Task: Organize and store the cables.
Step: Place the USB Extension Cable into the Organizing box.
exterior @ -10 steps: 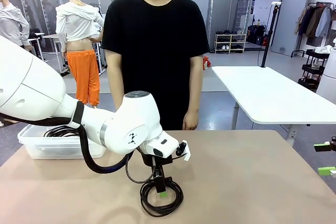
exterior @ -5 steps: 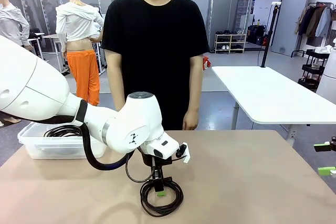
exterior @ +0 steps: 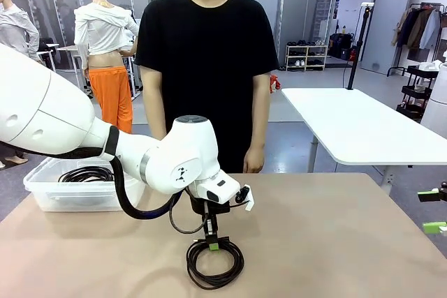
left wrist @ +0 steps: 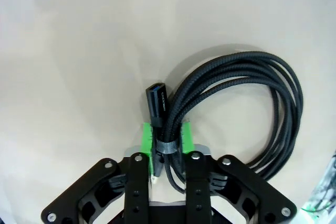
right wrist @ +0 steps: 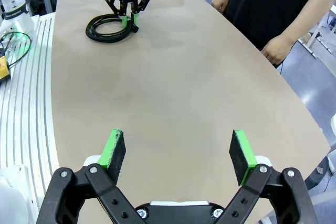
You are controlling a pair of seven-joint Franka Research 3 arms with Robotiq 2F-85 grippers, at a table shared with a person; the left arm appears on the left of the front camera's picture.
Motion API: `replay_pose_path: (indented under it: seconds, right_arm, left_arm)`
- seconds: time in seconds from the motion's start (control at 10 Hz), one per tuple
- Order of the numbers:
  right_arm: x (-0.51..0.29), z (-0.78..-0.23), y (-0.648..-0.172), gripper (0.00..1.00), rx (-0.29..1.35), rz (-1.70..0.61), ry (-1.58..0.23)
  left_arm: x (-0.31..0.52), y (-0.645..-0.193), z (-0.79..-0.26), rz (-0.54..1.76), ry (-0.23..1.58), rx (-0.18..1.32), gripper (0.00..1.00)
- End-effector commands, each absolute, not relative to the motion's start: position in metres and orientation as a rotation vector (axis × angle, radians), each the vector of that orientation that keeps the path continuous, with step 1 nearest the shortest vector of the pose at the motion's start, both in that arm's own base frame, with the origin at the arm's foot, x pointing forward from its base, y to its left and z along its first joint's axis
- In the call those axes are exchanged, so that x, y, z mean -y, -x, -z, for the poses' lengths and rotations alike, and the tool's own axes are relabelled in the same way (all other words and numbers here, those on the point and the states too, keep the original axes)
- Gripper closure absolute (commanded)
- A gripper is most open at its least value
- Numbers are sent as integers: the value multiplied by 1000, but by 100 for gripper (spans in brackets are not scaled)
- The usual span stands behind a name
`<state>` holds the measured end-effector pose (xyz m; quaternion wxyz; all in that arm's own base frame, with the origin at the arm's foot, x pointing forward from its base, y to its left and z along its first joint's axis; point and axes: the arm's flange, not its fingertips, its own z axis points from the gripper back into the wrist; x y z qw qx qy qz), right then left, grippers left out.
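Observation:
A black braided cable [left wrist: 262, 77] wound in a round coil lies on the tan table [exterior: 335, 242] near its front middle. My left gripper [left wrist: 165, 137] is shut on the coil's banded part, beside a plug end [left wrist: 156, 100]. In the front view the left gripper [exterior: 213, 244] stands straight down over the coil [exterior: 215, 270]. More black cables [exterior: 87, 174] lie inside a clear bin [exterior: 49, 197] at the table's left. My right gripper [right wrist: 178, 153] is open and holds nothing, with its green pads at the right edge of the front view [exterior: 431, 211]. From the right wrist, the coil [right wrist: 105, 29] and left gripper [right wrist: 128, 18] show far off.
A person in a black shirt [exterior: 209, 61] stands at the far edge, hands [exterior: 253, 162] hanging down by the table. The white left arm [exterior: 160, 165] and its thick hose span the left half. A second white table [exterior: 363, 127] stands behind on the right.
My left gripper has shut on the coil's banded part. The right gripper has stayed still.

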<state>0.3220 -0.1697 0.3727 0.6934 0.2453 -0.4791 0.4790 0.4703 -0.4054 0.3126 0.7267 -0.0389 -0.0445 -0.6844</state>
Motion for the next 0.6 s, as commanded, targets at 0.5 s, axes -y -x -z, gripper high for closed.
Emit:
replay_pose_path:
  seconds: [0.5]
  right_arm:
    - [169,-376,-323,0,1074,-1056,-552]
  left_arm:
    - [393,-476,-375,1589,111,67,90]
